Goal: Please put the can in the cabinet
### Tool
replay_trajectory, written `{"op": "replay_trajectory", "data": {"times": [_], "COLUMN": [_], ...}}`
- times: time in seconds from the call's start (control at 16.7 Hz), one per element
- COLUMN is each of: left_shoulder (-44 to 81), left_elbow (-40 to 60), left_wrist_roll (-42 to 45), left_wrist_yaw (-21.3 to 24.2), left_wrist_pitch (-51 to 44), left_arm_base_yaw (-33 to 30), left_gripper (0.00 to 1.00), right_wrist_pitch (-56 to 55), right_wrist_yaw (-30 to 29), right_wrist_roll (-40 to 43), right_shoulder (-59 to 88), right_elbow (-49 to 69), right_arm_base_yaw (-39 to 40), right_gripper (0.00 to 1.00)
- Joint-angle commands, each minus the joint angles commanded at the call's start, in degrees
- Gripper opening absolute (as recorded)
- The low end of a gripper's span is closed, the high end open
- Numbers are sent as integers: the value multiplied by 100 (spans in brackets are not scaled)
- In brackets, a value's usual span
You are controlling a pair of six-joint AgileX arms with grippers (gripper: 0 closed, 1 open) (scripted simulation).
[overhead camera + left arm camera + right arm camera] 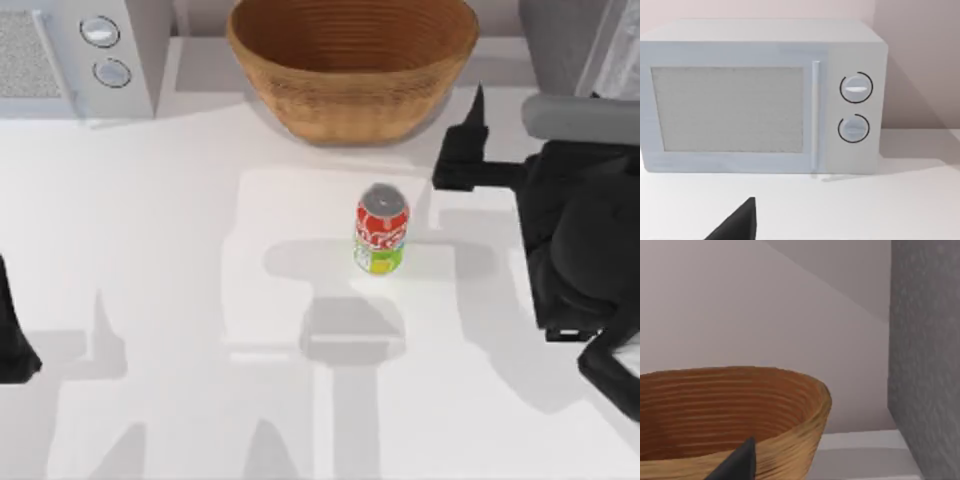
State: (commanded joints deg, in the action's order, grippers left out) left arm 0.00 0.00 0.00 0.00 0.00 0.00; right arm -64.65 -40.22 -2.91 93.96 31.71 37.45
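Over on the table's left edge, your left gripper (15, 345) sits parked low; you cannot tell how wide it is. Behind it stands a pale boxy microwave (760, 97) with two round dials. Next, the small red can (381, 233) with a green-yellow band stands upright mid-table, free. Its white letters are too blurry to read. A brown wicker basket (352, 100) sits behind. Your right gripper (470, 150) waits just beside the can; you cannot tell its width either. A grey cabinet wall (925, 355) rises far right.

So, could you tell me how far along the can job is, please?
Nothing is done yet: the can stands upright mid-table, untouched. The right pincer sits beside it, near the basket, holding nothing. The left arm is parked at the table's left edge. Grasping and placing remain.
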Motion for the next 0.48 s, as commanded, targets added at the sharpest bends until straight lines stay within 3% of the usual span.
{"op": "replay_trajectory", "data": {"times": [0.48], "left_shoulder": [0], "left_elbow": [0], "left_wrist_roll": [0], "left_wrist_yaw": [0], "left_wrist_pitch": [0], "left_arm_base_yaw": [0], "left_gripper": [100], "right_wrist_pitch": [-2365], "right_wrist_yaw": [-1327], "right_wrist_roll": [115], "right_shoulder": [3687], "right_elbow": [1075], "right_arm_base_yaw": [1269], "right_gripper": [100]}}
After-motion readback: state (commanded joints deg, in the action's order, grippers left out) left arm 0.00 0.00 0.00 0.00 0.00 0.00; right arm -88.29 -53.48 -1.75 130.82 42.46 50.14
